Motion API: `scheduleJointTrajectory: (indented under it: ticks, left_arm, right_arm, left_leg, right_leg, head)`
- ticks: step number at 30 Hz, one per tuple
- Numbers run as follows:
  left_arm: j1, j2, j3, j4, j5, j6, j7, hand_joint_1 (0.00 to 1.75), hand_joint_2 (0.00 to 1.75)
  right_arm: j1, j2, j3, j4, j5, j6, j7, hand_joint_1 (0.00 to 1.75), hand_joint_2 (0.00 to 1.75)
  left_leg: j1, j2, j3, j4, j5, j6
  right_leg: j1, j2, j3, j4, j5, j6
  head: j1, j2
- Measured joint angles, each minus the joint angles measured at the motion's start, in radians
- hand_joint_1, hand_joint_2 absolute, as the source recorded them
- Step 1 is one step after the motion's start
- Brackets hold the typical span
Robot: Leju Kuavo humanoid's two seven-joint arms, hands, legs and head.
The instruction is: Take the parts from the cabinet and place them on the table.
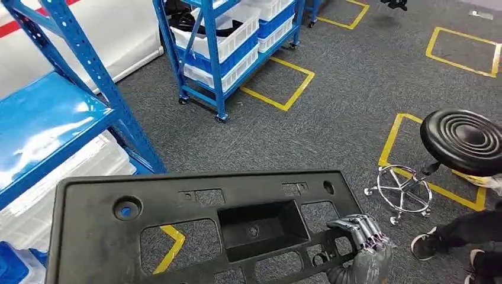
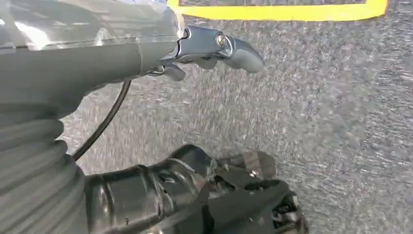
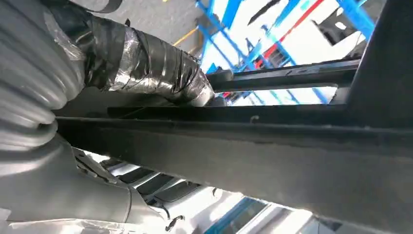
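A large black plastic panel [image 1: 201, 225] with a square recess and several cut-outs hangs flat in front of me, low in the head view. My right hand [image 1: 361, 248] grips its near right edge, fingers curled over the top. In the right wrist view the tape-wrapped thumb [image 3: 146, 63] presses on the panel's rim [image 3: 292, 146]. My left hand [image 2: 97, 73] hangs over grey carpet, its fingers [image 2: 234, 48] and dark thumb [image 2: 170, 190] apart with nothing between them.
A blue shelf [image 1: 53, 118] stands close on my left with clear bins below it. A blue wheeled rack [image 1: 225, 41] of white and blue bins is ahead. A black stool [image 1: 465, 139] and a person's shoes [image 1: 462, 234] are to the right. Yellow tape squares [image 1: 278, 83] mark the carpet.
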Motion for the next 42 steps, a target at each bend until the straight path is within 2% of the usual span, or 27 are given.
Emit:
scheduleJointTrajectory:
  ticks: [1,3,5,6,7,9,10,11,15,16,17,18,21,23,25,26,27,30,31,33,34,36,37,38,40,41,42]
  left_arm:
    - [0.001,-0.001,0.0,0.0,0.0,0.0,0.0,0.0,1.75]
    - [0.001,-0.001,0.001,0.0,0.0,0.0,0.0,0.0,1.75]
    - [0.005,0.0,0.001,0.0,0.0,0.0,0.0,0.0,1.75]
    - [0.006,0.001,0.001,0.0,0.0,0.0,0.001,0.0,1.75]
    - [0.006,0.002,0.001,0.0,0.0,0.0,0.001,0.0,1.75]
    - [0.004,0.001,0.001,0.0,0.0,0.0,0.001,0.0,1.75]
    - [0.004,0.001,0.001,0.0,0.0,0.0,0.001,0.0,1.75]
    - [0.004,0.001,0.001,0.0,0.0,0.0,0.001,0.0,1.75]
    - [-0.001,0.002,0.002,0.0,0.0,-0.003,0.001,0.0,1.75]
    - [-0.001,0.002,0.002,0.0,0.0,-0.003,0.001,0.0,1.75]
    - [-0.002,0.002,0.002,0.0,0.0,-0.003,0.001,0.0,1.75]
    - [-0.001,0.001,0.003,0.0,0.0,-0.003,0.001,0.0,1.75]
    - [0.005,0.001,0.004,0.0,0.0,-0.003,0.002,0.0,1.75]
    - [0.008,0.002,0.005,0.0,0.0,-0.003,0.003,0.0,1.75]
    - [0.007,0.002,0.006,0.0,0.0,-0.003,0.003,0.0,1.75]
    - [0.008,0.002,0.006,0.0,0.0,-0.003,0.003,0.0,1.75]
    - [0.009,0.002,0.007,0.0,0.0,-0.003,0.003,0.0,1.75]
    - [0.005,0.002,0.007,0.0,0.0,-0.003,0.003,0.0,1.75]
    - [0.005,0.002,0.008,0.0,0.0,-0.003,0.004,0.0,1.75]
    - [0.004,0.002,0.008,0.0,0.0,-0.003,0.002,0.0,1.75]
    - [0.006,0.002,0.008,0.0,0.0,-0.003,0.003,0.0,1.75]
    - [0.009,0.002,0.008,0.0,0.0,-0.003,0.003,0.0,1.75]
    - [0.01,0.002,0.008,0.0,0.0,-0.003,0.003,0.0,1.75]
    - [0.009,0.002,0.009,0.0,0.0,-0.003,0.003,0.0,1.75]
    - [0.006,0.002,0.009,0.0,-0.001,-0.003,0.003,0.0,1.75]
    - [0.006,0.002,0.009,0.0,-0.001,-0.003,0.003,0.0,1.75]
    - [0.007,0.002,0.009,0.0,-0.001,-0.003,0.004,0.0,1.75]
  right_arm:
    - [0.006,0.003,-0.011,-0.006,-0.003,0.0,-0.006,1.75,1.75]
    - [0.009,0.01,-0.035,-0.016,-0.01,0.0,-0.018,1.75,1.75]
    - [0.013,0.017,-0.055,-0.02,-0.011,0.0,-0.024,1.75,1.75]
    - [0.016,0.018,-0.062,-0.02,-0.014,0.0,-0.027,1.75,1.75]
    - [0.021,0.02,-0.073,-0.021,-0.015,0.0,-0.033,1.75,1.75]
    - [0.03,0.03,-0.095,-0.032,-0.02,0.0,-0.045,1.75,1.75]
    - [0.031,0.035,-0.104,-0.038,-0.023,0.0,-0.052,1.75,1.75]
    - [0.031,0.04,-0.113,-0.045,-0.027,0.0,-0.056,1.75,1.75]
    - [0.045,0.065,-0.15,-0.071,-0.045,0.0,-0.082,1.75,1.75]
    - [0.048,0.07,-0.157,-0.079,-0.05,0.0,-0.086,1.75,1.75]
    - [0.051,0.076,-0.162,-0.087,-0.052,-0.001,-0.089,1.75,1.75]
    - [0.049,0.083,-0.168,-0.094,-0.053,-0.002,-0.091,1.75,1.75]
    - [0.053,0.096,-0.181,-0.101,-0.063,-0.002,-0.104,1.75,1.75]
    - [0.056,0.103,-0.197,-0.106,-0.066,-0.002,-0.106,1.75,1.75]
    - [0.06,0.108,-0.206,-0.111,-0.069,-0.002,-0.106,1.75,1.75]
    - [0.061,0.11,-0.21,-0.113,-0.07,-0.002,-0.106,1.75,1.75]
    - [0.06,0.112,-0.214,-0.115,-0.071,-0.002,-0.106,1.75,1.75]
    - [0.066,0.118,-0.225,-0.119,-0.072,-0.002,-0.107,1.75,1.75]
    - [0.069,0.119,-0.228,-0.12,-0.072,-0.002,-0.107,1.75,1.75]
    - [0.07,0.119,-0.234,-0.123,-0.071,-0.002,-0.107,1.75,1.75]
    - [0.068,0.119,-0.236,-0.123,-0.072,-0.002,-0.107,1.75,1.75]
    - [0.071,0.119,-0.24,-0.122,-0.071,-0.002,-0.106,1.75,1.75]
    - [0.072,0.119,-0.243,-0.122,-0.071,-0.002,-0.106,1.75,1.75]
    - [0.072,0.119,-0.245,-0.122,-0.072,-0.002,-0.106,1.75,1.75]
    - [0.072,0.119,-0.247,-0.122,-0.074,-0.002,-0.106,1.75,1.75]
    - [0.072,0.119,-0.248,-0.122,-0.075,-0.002,-0.106,1.75,1.75]
    - [0.07,0.119,-0.248,-0.122,-0.076,-0.002,-0.106,1.75,1.75]
  left_leg:
    - [0.01,0.017,0.003,-0.013,0.009,0.011]
    - [0.005,0.042,0.003,-0.018,0.011,0.022]
    - [0.001,0.071,0.002,-0.017,0.009,0.024]
    - [0.001,0.086,0.002,-0.016,0.008,0.024]
    - [0.001,0.1,0.002,-0.016,0.007,0.023]
    - [0.001,0.122,0.004,-0.012,0.001,0.018]
    - [0.001,0.131,0.008,-0.009,-0.004,0.014]
    - [-0.001,0.14,0.011,-0.008,-0.007,0.008]
    - [-0.008,0.174,0.019,-0.006,-0.013,-0.01]
    - [-0.006,0.176,0.015,-0.003,-0.023,-0.018]
    - [0.0,0.12,0.014,0.018,-0.041,-0.023]
    - [0.001,0.084,-0.008,0.072,-0.077,-0.024]
    - [0.002,0.06,-0.117,0.298,-0.17,-0.027]
    - [0.002,0.059,-0.113,0.276,-0.12,-0.023]
    - [0.003,0.04,-0.047,0.118,-0.025,-0.016]
    - [0.004,-0.005,-0.016,0.037,0.003,-0.012]
    - [0.007,-0.052,-0.01,0.016,-0.007,-0.009]
    - [-0.001,-0.022,-0.005,0.009,-0.008,-0.002]
    - [0.006,-0.009,-0.001,-0.004,-0.001,0.008]
    - [0.007,0.023,0.003,-0.017,0.008,0.024]
    - [0.004,0.038,0.002,-0.016,0.007,0.026]
    - [0.001,0.069,0.002,-0.015,0.004,0.029]
    - [0.0,0.086,0.002,-0.015,0.002,0.029]
    - [0.0,0.099,0.003,-0.015,0.0,0.027]
    - [0.0,0.12,0.009,-0.012,-0.006,0.023]
    - [0.0,0.13,0.014,-0.012,-0.01,0.019]
    - [-0.007,0.137,0.016,-0.011,-0.014,0.012]
  right_leg:
    - [0.0,-0.016,-0.002,0.01,-0.008,0.002]
    - [0.007,-0.1,-0.048,0.106,-0.074,0.006]
    - [0.002,-0.121,-0.118,0.254,-0.143,0.012]
    - [0.0,-0.124,-0.137,0.296,-0.152,0.015]
    - [-0.004,-0.125,-0.132,0.291,-0.136,0.017]
    - [-0.006,-0.139,-0.054,0.154,-0.059,0.018]
    - [-0.005,-0.163,-0.002,0.064,-0.023,0.016]
    - [0.001,-0.215,0.026,0.009,-0.035,0.013]
    - [0.016,-0.181,0.017,0.004,-0.032,-0.009]
    - [0.005,-0.169,0.025,-0.005,-0.026,-0.019]
    - [0.004,-0.16,0.026,-0.007,-0.024,-0.023]
    - [0.003,-0.15,0.024,-0.007,-0.023,-0.03]
    - [0.006,-0.11,0.021,-0.005,-0.022,-0.034]
    - [0.007,-0.08,0.024,-0.003,-0.022,-0.034]
    - [0.006,-0.053,0.027,0.0,-0.023,-0.032]
    - [0.003,-0.043,0.025,0.002,-0.024,-0.029]
    - [0.008,-0.033,0.017,0.01,-0.025,-0.022]
    - [-0.006,0.003,0.004,0.003,-0.013,0.001]
    - [0.001,0.016,0.002,0.001,-0.009,0.009]
    - [0.004,-0.081,-0.023,0.06,-0.057,0.01]
    - [0.004,-0.107,-0.057,0.134,-0.098,0.014]
    - [-0.002,-0.122,-0.124,0.272,-0.154,0.02]
    - [-0.004,-0.124,-0.136,0.298,-0.152,0.022]
    - [-0.006,-0.126,-0.122,0.273,-0.127,0.024]
    - [-0.007,-0.147,-0.033,0.114,-0.046,0.023]
    - [-0.005,-0.177,0.02,0.023,-0.015,0.018]
    - [0.01,-0.216,0.034,-0.004,-0.037,0.011]
  head:
    - [-0.001,0.0]
    - [0.004,0.0]
    - [0.004,0.0]
    - [0.005,0.0]
    - [0.004,0.0]
    - [0.005,0.0]
    - [0.005,0.0]
    - [0.004,0.0]
    - [0.004,0.0]
    - [0.003,0.0]
    - [0.004,0.0]
    - [0.003,0.0]
    - [0.003,0.0]
    - [0.003,0.0]
    - [0.003,0.0]
    - [0.003,0.0]
    - [0.003,0.0]
    - [0.003,0.0]
    - [0.004,0.0]
    - [0.009,0.0]
    - [0.009,0.0]
    - [0.009,0.0]
    - [0.009,0.0]
    - [0.009,0.0]
    - [0.01,0.0]
    - [0.009,0.0]
    - [0.009,0.0]
